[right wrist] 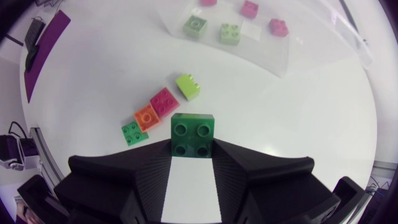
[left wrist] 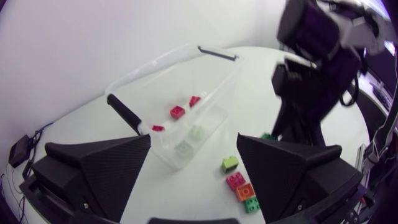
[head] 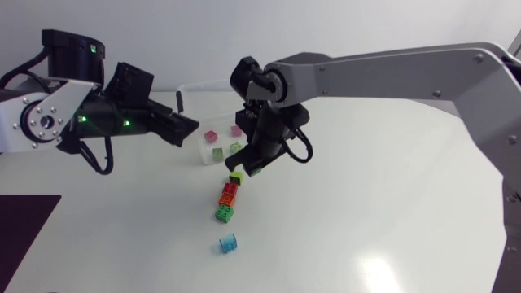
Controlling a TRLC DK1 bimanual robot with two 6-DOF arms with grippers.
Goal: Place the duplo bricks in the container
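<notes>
Our right claw (right wrist: 193,155) is clenched on a dark green brick (right wrist: 193,134), one finger on each side, holding it only at the very tips. It hangs just near of the clear container (left wrist: 219,55), which already holds pink bricks (right wrist: 249,8) and pale green bricks (right wrist: 194,23). Our left claw (head: 184,129) is released, with nothing between its fingers, and sits at the container's left side.

On the worktop (head: 366,203) a row waits just below the right claw: a lime brick (right wrist: 187,86) tipped on its side, then a pink brick (right wrist: 164,101), an orange brick (right wrist: 146,116) and a green brick (right wrist: 131,132) touching corner to corner. A cyan brick (head: 228,242) lies apart, nearer to us.

We judge these the main risks:
- The grip is shallow, so a quick swing could twist the dark green brick loose before it clears the near wall
- Carried too low, it may strike that wall and shove the light container towards the left claw
- Released from too high, it may bounce off the bricks inside and out again
- Both arms crowd the same spot, so a wide path could knock them together or scatter the row
</notes>
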